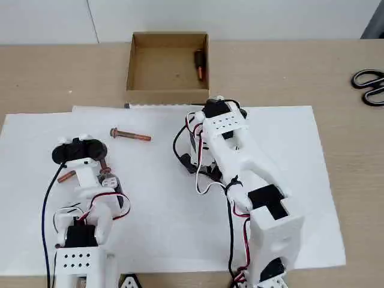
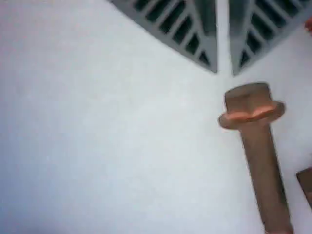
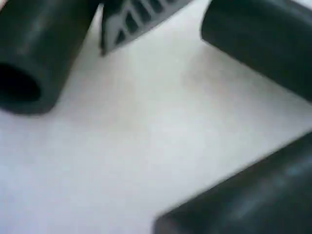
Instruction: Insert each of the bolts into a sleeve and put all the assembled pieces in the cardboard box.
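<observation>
The cardboard box [image 1: 137, 66] stands at the back of the table, with one bolt in a sleeve [image 1: 200, 65] along its right wall. A bare copper bolt [image 1: 130, 135] lies on the white paper. My left gripper [image 2: 223, 58] points down at the paper, shut with nothing between its fingers. Its tips sit just off the flanged head of a second bolt [image 2: 253, 141], whose end pokes out beside that arm [image 1: 66, 176]. My right gripper [image 1: 201, 163] hangs low over several black sleeves: one with its open end showing [image 3: 29, 53], two more close by [image 3: 263, 44] [image 3: 243, 195].
A white paper sheet [image 1: 162, 210] covers the work area. Scissors [image 1: 369, 87] lie at the far right on the bare wood. A thin white strip [image 1: 162, 105] lies in front of the box. Cables loop beside both arms.
</observation>
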You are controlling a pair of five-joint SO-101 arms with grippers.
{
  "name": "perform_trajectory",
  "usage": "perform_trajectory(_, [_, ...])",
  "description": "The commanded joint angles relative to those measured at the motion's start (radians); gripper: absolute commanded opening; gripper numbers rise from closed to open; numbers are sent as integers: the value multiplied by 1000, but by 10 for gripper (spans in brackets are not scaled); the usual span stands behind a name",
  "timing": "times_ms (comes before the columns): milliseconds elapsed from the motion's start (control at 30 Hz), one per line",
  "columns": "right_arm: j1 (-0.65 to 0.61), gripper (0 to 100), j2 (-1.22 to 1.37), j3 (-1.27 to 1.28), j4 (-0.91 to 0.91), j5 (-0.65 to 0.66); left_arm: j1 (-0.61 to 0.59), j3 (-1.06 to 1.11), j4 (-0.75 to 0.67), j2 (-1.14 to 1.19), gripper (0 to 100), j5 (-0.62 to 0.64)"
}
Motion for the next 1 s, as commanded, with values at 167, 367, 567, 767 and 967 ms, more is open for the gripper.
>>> perform_trajectory(167, [61, 20, -8, -29, -1, 15, 2, -4, -20, -9, 5, -2])
perform_trajectory(367, [90, 3, -13, -72, 42, 44, 2, -4, -20, -9, 5, -5])
perform_trajectory(567, [77, 3, -101, -264, 174, 141, 3, -4, -20, -9, 5, -6])
perform_trajectory(767, [74, 3, -289, -261, 183, 241, 11, -5, -18, -9, 5, -6])
perform_trajectory(967, [93, 3, -486, -130, 182, 279, 11, -306, 213, 2, 5, -72])
